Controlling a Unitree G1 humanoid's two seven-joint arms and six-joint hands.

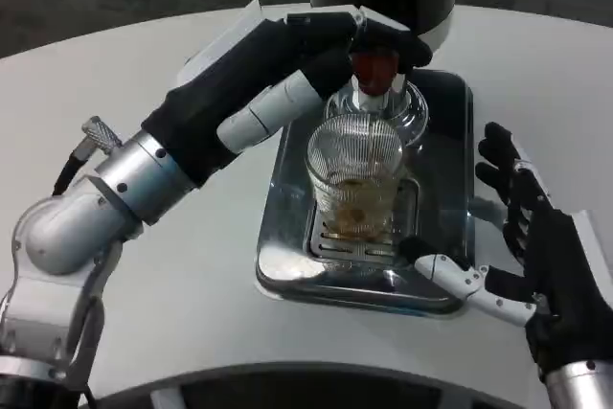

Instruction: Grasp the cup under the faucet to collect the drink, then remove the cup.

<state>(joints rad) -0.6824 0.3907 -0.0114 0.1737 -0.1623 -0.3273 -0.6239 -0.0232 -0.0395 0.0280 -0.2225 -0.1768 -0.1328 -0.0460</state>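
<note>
One ribbed cup (354,174) (a little amber drink inside) stands under the faucet (375,69), left robot hand (359,40) pressing the faucet, right robot hand (536,256) released

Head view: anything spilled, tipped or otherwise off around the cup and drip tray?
Nothing stands out. The ribbed glass cup stands upright on the drip tray grate under the red tap, with a little amber drink in it. The left hand is at the tap; the right hand is open beside the tray.
</note>
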